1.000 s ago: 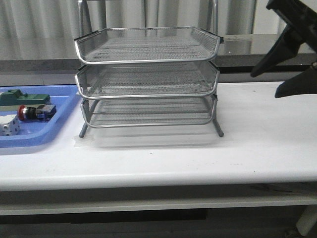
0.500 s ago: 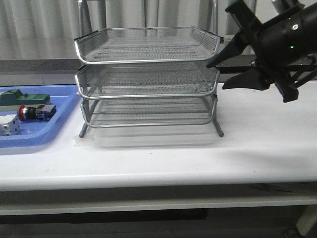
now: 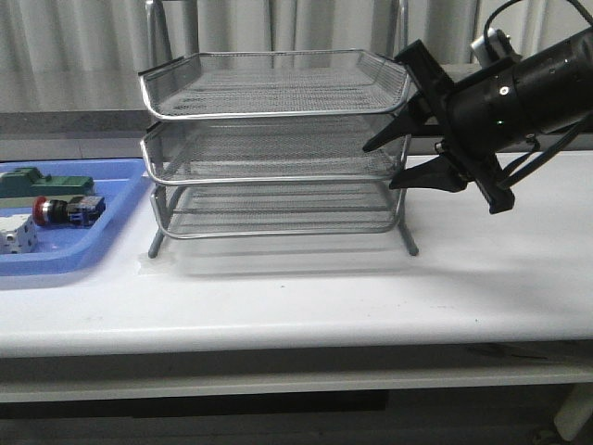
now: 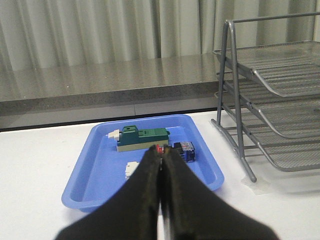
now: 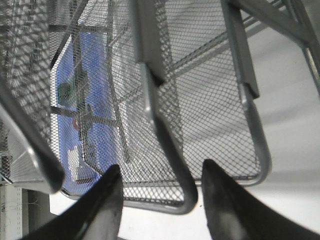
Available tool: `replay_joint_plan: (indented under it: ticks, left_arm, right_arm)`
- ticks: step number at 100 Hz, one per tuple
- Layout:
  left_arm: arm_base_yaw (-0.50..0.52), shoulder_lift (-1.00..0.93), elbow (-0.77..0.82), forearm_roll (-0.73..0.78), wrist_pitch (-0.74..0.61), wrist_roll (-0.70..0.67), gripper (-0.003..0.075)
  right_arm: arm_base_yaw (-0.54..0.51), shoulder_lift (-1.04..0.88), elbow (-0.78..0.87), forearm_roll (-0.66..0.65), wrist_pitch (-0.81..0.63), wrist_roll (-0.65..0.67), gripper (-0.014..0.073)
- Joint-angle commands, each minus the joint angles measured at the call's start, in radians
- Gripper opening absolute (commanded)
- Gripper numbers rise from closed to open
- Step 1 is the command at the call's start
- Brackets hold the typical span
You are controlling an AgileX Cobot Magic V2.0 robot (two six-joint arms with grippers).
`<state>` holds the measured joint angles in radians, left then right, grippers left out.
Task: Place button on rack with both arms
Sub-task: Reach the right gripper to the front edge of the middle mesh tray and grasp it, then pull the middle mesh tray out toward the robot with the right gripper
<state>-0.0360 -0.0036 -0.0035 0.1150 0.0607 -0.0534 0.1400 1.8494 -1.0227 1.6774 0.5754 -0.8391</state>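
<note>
**Button in the tray, rack at table centre**

The button (image 3: 67, 209) lies on its side in a blue tray (image 3: 65, 255) at the rack's 9 o'clock, red cap pointing away from the rack and blue rear block toward it (the black body between them barely shows). The rack (image 3: 276, 148), a silver wire-mesh stack of three tiers on a metal frame, stands upright mid-table. From the left wrist, the button (image 4: 181, 149) is partly hidden, only cap and blue block showing.

The right end effector (image 3: 387, 163) has swung down and in from well clear of the rack (image 3: 275, 148); its spread fingers now straddle the middle tray's right front corner.
</note>
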Motion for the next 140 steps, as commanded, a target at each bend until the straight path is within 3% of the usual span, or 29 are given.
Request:
replay_joint_plan:
  ticks: [1, 12, 31, 43, 98, 140]
  left_arm:
    - [0.004, -0.032, 0.056, -0.007, -0.081, -0.012, -0.0021]
    - [0.004, -0.032, 0.056, -0.007, -0.081, -0.012, -0.0021]
    - [0.004, -0.032, 0.056, -0.007, -0.081, -0.012, -0.0021]
    - [0.004, -0.032, 0.056, -0.007, -0.081, -0.012, -0.0021]
    - [0.004, -0.032, 0.056, -0.007, -0.081, -0.012, -0.0021]
    - [0.004, -0.032, 0.056, -0.007, -0.081, -0.012, -0.0021]
  right_arm:
    - [0.001, -0.031, -0.045, 0.038, 0.061, -0.016, 0.0381]
    - [0.001, -0.025, -0.046, 0.042, 0.069, -0.016, 0.0342]
    - [0.001, -0.025, -0.047, 0.042, 0.070, -0.016, 0.0063]
    - [0.001, -0.025, -0.047, 0.041, 0.076, -0.016, -0.0030]
    - [0.001, -0.025, 0.014, -0.090, 0.139, -0.016, -0.0035]
    - [0.001, -0.101, 0.188, -0.126, 0.136, -0.058, -0.0035]
